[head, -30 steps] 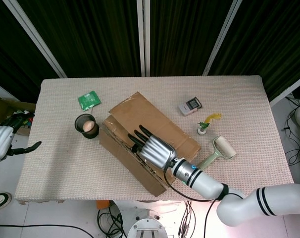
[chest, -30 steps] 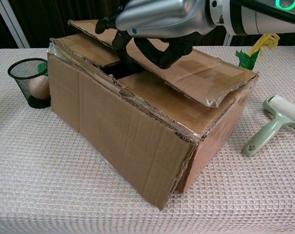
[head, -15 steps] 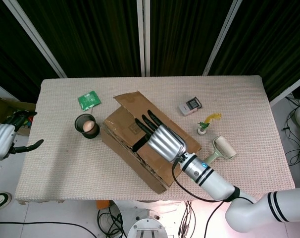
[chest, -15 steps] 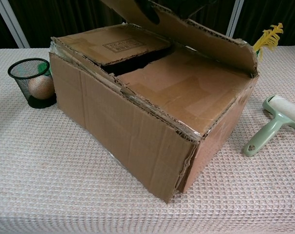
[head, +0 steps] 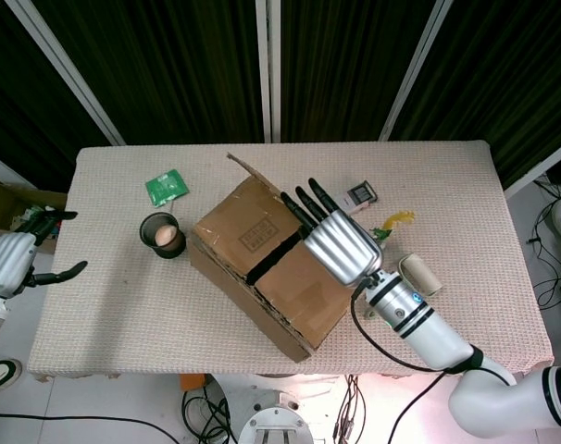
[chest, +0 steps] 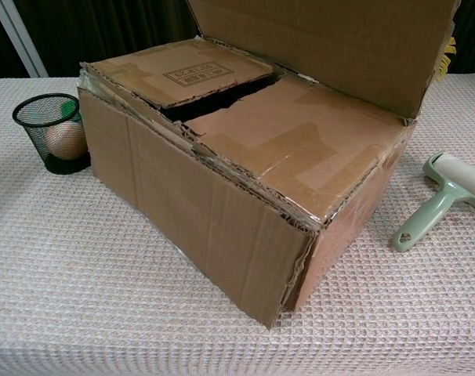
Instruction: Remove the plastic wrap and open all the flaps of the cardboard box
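We note lint roller point(chest: 445, 196) right of the box. Cardboard box point(chest: 245, 204) sits mid-table, far flap point(chest: 324, 43) raised upright, top cut off in chest view; two inner flaps lie flat, dark gap between. Plastic wrap: we cannot make out. Right hand point(head: 341, 242) above box's far side, fingers straight, spread, against raised flap, gripping nothing. Left hand point(head: 26, 257) off table's left edge, fingers apart, empty. Mesh cup point(chest: 51, 131) left of box.

right arm: reached in from the lower right, forearm slanting up and left | right robot hand point(head: 339, 244): back of the palm toward the head camera, fingers point(head: 304, 205) straight, spread, holding nothing | left robot hand point(head: 29, 250): at the far left edge, fingers apart, empty | chest view: neither shown
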### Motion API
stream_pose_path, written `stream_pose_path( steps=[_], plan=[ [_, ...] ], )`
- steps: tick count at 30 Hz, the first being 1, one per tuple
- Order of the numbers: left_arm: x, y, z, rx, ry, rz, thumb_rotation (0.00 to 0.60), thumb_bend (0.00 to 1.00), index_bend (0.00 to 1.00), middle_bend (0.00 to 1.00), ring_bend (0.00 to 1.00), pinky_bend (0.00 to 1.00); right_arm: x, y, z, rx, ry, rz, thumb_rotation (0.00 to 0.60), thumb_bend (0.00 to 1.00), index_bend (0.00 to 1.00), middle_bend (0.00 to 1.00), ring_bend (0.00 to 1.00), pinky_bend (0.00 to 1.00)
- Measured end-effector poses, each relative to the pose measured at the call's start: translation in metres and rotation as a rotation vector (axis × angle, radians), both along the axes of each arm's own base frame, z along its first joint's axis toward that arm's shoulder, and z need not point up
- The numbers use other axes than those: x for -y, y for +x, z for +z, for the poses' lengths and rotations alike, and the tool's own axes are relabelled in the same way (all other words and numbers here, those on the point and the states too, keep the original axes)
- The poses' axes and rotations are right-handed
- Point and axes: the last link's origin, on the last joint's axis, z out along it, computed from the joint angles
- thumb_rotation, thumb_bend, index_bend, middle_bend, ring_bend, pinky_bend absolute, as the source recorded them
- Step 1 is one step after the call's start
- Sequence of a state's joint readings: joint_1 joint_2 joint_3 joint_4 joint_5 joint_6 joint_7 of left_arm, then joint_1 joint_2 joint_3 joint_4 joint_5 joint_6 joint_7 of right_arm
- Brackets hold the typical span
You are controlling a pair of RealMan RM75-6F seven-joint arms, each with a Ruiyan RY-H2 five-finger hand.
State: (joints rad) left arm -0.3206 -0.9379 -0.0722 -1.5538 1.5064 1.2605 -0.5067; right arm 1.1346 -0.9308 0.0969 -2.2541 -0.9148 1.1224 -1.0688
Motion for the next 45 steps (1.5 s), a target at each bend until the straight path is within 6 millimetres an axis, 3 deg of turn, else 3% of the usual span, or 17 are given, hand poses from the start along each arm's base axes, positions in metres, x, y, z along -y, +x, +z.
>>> stream_pose_path(
  steps=[13,23,29,33,36,43,45],
  plan=[
    [-0.001,0.001,-0.007,0.008,-0.026,0.005,0.249,0.18,0.16,0.2,0.12,0.23,0.018,-0.038,0.032,0.032,-0.064,-0.112,0.6,1.0,0.49,0.0,0.0,0.0],
    [-0.007,0.004,-0.008,0.011,-0.029,0.003,0.252,0.18,0.16,0.2,0.12,0.23,0.046,-0.09,0.057,0.061,-0.123,-0.273,0.6,1.0,0.49,0.0,0.0,0.0],
    [-0.008,0.006,-0.007,-0.003,-0.022,-0.004,0.251,0.18,0.16,0.2,0.12,0.23,0.053,-0.111,0.061,0.109,-0.113,-0.318,0.6,0.99,0.39,0.0,0.0,0.0],
    [-0.01,0.01,-0.008,-0.009,-0.017,-0.011,0.251,0.17,0.16,0.2,0.12,0.23,0.05,-0.11,0.061,0.17,-0.081,-0.288,0.6,0.85,0.2,0.0,0.0,0.0],
    [-0.011,0.012,-0.01,-0.009,-0.016,-0.015,0.25,0.16,0.16,0.2,0.12,0.23,0.044,-0.107,0.06,0.199,-0.051,-0.25,0.597,0.67,0.04,0.0,0.0,0.0],
    [-0.009,0.012,-0.015,-0.012,-0.019,-0.017,0.254,0.16,0.16,0.2,0.12,0.23,0.029,-0.097,0.038,0.236,0.049,-0.203,0.6,0.11,0.0,0.0,0.0,0.0],
    [-0.008,0.011,-0.015,-0.013,-0.017,-0.018,0.254,0.16,0.16,0.2,0.12,0.23,0.029,-0.093,0.029,0.242,0.065,-0.191,0.6,0.02,0.0,0.0,0.0,0.0]
  ],
)
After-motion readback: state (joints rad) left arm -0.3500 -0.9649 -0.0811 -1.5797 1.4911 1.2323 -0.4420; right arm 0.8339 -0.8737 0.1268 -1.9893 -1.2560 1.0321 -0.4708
